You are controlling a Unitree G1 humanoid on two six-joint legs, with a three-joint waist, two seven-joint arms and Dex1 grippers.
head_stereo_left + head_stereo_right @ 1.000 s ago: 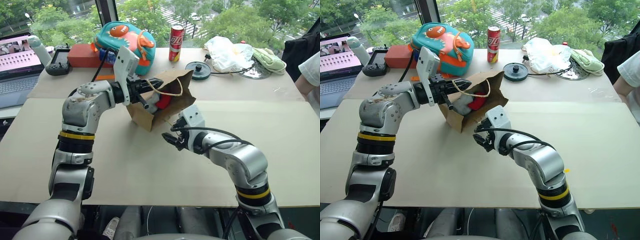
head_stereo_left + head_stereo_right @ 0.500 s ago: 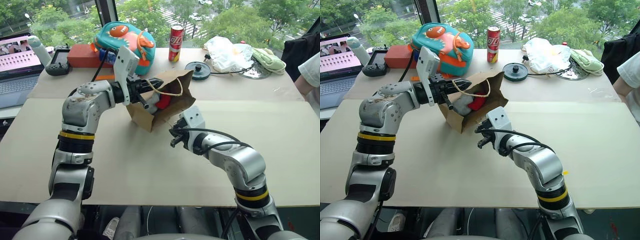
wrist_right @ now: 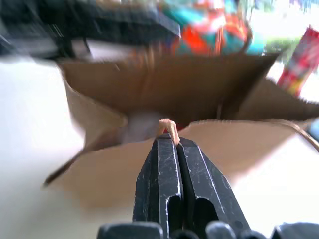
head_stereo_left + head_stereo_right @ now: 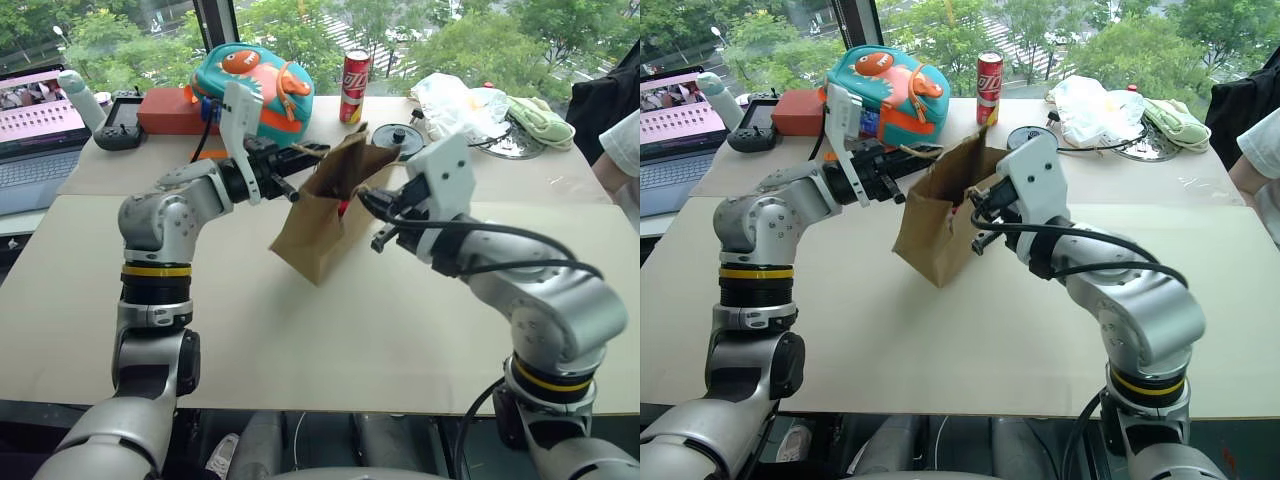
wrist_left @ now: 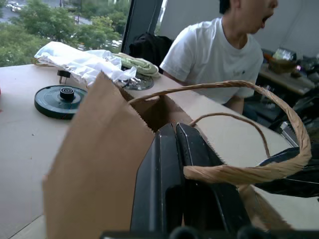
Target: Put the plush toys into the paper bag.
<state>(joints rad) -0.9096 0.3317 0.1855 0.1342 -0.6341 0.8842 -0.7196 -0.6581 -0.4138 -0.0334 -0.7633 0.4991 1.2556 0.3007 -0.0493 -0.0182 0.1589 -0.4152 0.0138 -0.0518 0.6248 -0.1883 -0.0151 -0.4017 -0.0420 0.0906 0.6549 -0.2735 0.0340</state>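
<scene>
The brown paper bag (image 4: 322, 222) stands nearly upright in the middle of the table, mouth up, held between both arms. My left gripper (image 4: 316, 151) is shut on the far handle cord (image 5: 234, 172) at the bag's rim. On the near side, my right gripper (image 4: 372, 218) is shut on the other cord (image 3: 170, 127), level with the bag's mouth. Inside the bag a pale plush toy (image 3: 138, 127) shows dimly, and a sliver of the red plush toy (image 4: 344, 207) peeks over the rim.
Along the table's back stand a teal-and-orange backpack (image 4: 256, 84), a red can (image 4: 353, 72), a black disc (image 4: 400, 141), a white plastic bag (image 4: 456, 101) and a laptop (image 4: 36, 130). A person in a white shirt (image 5: 214, 55) sits at the right.
My right gripper shut on the near handle and rose with it. The bag swung from lying on its side to nearly upright. My left gripper kept its hold.
</scene>
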